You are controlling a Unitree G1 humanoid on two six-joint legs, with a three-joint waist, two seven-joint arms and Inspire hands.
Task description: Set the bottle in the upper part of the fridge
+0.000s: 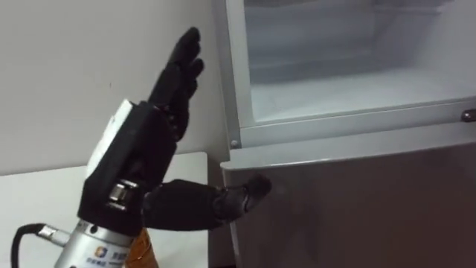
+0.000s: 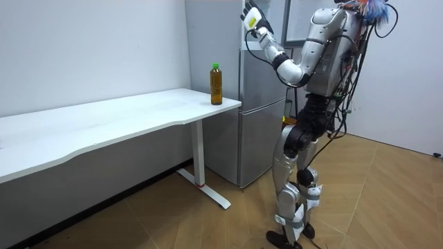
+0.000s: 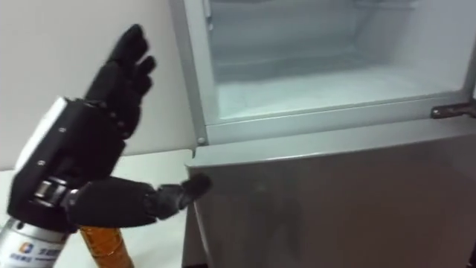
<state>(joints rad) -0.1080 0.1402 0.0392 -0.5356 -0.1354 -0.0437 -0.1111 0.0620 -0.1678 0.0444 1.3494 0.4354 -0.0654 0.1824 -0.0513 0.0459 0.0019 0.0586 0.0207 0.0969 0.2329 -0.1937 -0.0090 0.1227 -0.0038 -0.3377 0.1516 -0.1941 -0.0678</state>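
The bottle (image 2: 217, 84), amber with a green cap, stands upright at the end of the white table (image 2: 104, 117), next to the fridge (image 2: 259, 138). In the eye views just its amber lower part (image 1: 141, 251) peeks out below my left hand (image 1: 137, 160). That hand is raised and open, fingers straight and pointing up along the wall, thumb reaching toward the fridge's front corner. It is above the bottle and apart from it. The upper fridge compartment (image 1: 342, 123) is open, its white inside bare.
The lower fridge door (image 1: 357, 208) is closed, grey metal, with a hinge piece (image 1: 468, 115) at its right top. I stand upright on the wooden floor right in front of the fridge. A plain wall (image 1: 67, 67) is behind the table.
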